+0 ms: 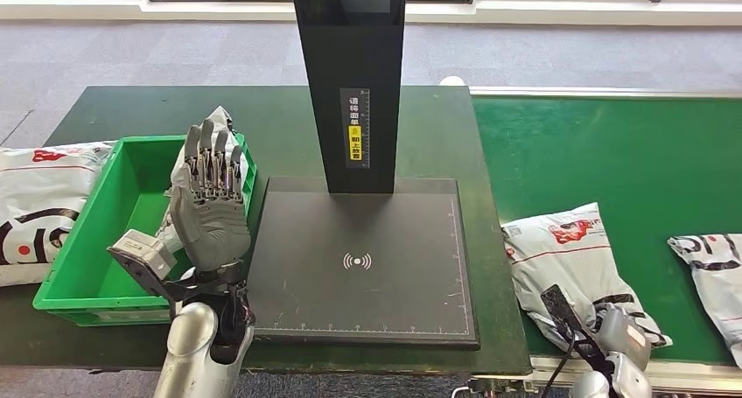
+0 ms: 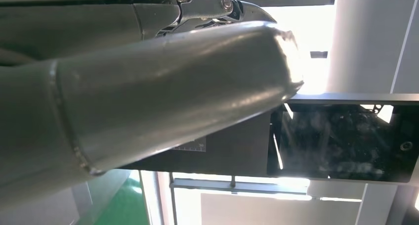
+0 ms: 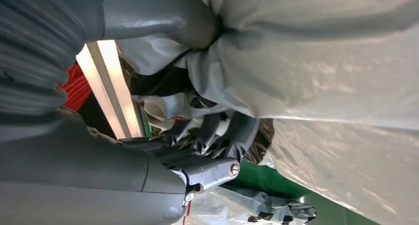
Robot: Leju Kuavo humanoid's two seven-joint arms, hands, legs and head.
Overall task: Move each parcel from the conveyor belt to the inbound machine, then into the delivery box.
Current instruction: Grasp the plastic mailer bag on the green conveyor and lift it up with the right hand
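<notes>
Right hand (image 3: pixel 217 136) around grey parcel (image 1: pixel 569 262) on green conveyor belt (image 1: pixel 612 153).

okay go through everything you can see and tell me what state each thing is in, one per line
left hand: raised over the green bin, fingers apart, holding nothing
right hand: gripping a parcel
gripped parcel: lying on the conveyor belt
second belt parcel: lying untouched
green bin: holds a parcel
scanner pad: bare
</notes>
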